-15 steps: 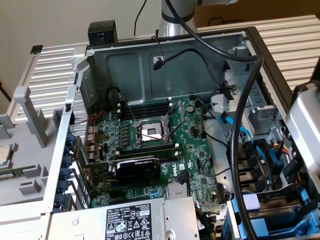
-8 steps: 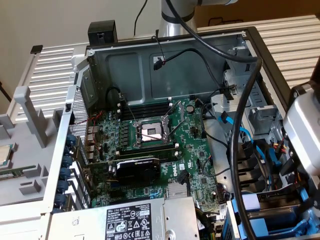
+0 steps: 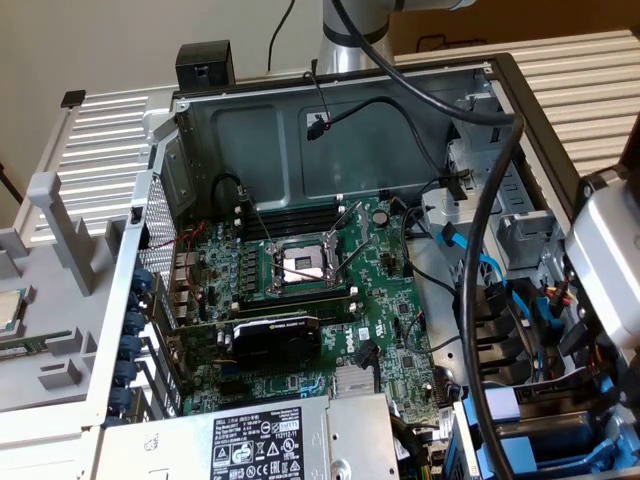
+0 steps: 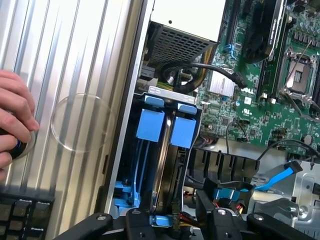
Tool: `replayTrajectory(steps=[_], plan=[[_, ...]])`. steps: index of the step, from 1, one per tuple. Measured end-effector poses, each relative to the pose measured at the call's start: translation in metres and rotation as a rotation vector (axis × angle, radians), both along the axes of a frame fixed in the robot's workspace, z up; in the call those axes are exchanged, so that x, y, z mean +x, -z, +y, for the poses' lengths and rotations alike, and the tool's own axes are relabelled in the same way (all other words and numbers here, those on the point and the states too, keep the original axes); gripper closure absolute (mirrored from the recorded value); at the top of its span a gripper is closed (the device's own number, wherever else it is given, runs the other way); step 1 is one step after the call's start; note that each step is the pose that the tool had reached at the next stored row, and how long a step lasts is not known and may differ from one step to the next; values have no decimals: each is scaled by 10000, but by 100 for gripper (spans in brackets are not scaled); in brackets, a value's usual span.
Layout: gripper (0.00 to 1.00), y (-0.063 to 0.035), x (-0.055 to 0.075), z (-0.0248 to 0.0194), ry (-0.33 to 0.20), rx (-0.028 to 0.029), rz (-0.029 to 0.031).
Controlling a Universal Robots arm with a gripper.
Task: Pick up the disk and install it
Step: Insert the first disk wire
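Observation:
The disk (image 4: 161,175) stands on edge in the drive bay (image 4: 131,150) at the case's corner, a dark grey slab with blue rails and two blue tabs (image 4: 150,125) at its far end. My gripper (image 4: 177,221) hangs just over its near end. The black fingers (image 4: 136,219) sit one on each side of the disk, apart, with a gap and cables showing between the disk and one finger. In the exterior view the arm's grey wrist (image 3: 605,260) hangs over the blue-railed bay (image 3: 560,445) at the exterior view's lower right.
The open case holds the motherboard (image 3: 300,300), an empty processor socket (image 3: 300,265) and a power supply (image 3: 260,440). Blue and black cables (image 4: 280,175) lie beside the bay. A person's hand (image 4: 12,117) rests on the ribbed metal surface (image 4: 75,60) near a keyboard (image 4: 20,217).

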State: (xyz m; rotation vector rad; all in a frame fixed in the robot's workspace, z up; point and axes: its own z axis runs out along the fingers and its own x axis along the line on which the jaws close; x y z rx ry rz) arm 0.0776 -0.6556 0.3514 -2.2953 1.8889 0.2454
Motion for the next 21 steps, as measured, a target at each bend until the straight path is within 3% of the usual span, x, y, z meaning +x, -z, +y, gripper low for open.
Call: replayTrajectory(steps=[1,2,7,9,13,14,17,21], plan=[[53,3,4,0,0,9,10],[60,8,10,0,-1,21,24],[60,34,57,-1,-7,89,142],[60,44,61,0,-9,125,237],[60,66,67,-1,-10,173,487],[60,69,69,0,-11,192,519],[60,77,75,-1,-13,252,546],[60,88,77,0,-18,384,547]])
